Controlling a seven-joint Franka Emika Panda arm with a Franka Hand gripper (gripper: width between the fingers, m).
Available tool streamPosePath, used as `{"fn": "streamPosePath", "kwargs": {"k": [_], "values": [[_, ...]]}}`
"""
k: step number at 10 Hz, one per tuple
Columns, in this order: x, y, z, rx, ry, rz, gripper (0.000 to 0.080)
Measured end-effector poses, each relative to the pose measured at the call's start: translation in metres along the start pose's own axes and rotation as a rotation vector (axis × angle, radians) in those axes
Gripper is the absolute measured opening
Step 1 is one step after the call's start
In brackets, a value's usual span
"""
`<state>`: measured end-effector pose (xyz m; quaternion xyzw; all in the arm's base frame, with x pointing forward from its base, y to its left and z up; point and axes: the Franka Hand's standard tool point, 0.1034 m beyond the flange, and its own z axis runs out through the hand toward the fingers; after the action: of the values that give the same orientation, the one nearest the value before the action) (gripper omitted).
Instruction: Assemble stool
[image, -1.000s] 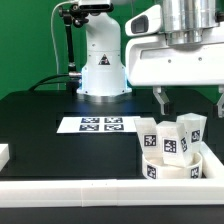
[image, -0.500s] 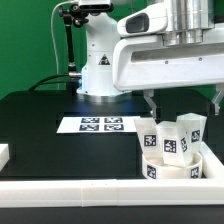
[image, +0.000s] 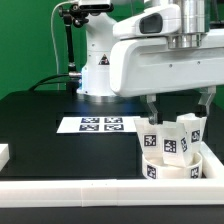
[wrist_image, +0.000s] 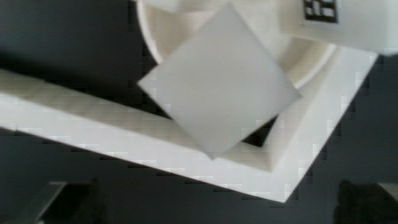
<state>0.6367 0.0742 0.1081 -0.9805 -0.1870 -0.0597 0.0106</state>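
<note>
Over at the exterior view's right, tucked into the corner of the white border rails (image: 100, 190), sits the stool: the round seat (image: 170, 168) lying flat with three blocky legs (image: 172, 138) standing on it, tags facing out. And the gripper (image: 178, 106) hangs right above that cluster, fingers spread wide with nothing between them, one finger (image: 152, 110) at the left side of the legs and the other at the right side. The wrist view looks straight down on a leg (wrist_image: 222, 85), a pale diamond against the seat's curved rim (blurred, so its exact tilt is hard to call), with the rail corner just beyond. This looks like the approach to re-grip a leg and screw it in, assembly nearly done by my reckoning. To do it well: line the spread fingers up on flat faces of one leg only, not its corners, come down straight so neither finger clips a neighbouring leg, and close low enough for a firm hold. The marker board (image: 100, 125) lies well apart on the black table (image: 40, 120), out of harm's way.
</note>
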Motion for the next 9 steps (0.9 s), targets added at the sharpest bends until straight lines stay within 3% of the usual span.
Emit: {"fn": "streamPosePath", "kwargs": {"k": [3, 6, 9], "values": [[-0.010, 0.005, 0.007, -0.003, -0.020, -0.231, 0.0648], [-0.014, -0.007, 0.010, 0.011, -0.035, -0.233, 0.0648], [-0.015, -0.005, 0.011, 0.008, -0.033, -0.230, 0.0648]]}}
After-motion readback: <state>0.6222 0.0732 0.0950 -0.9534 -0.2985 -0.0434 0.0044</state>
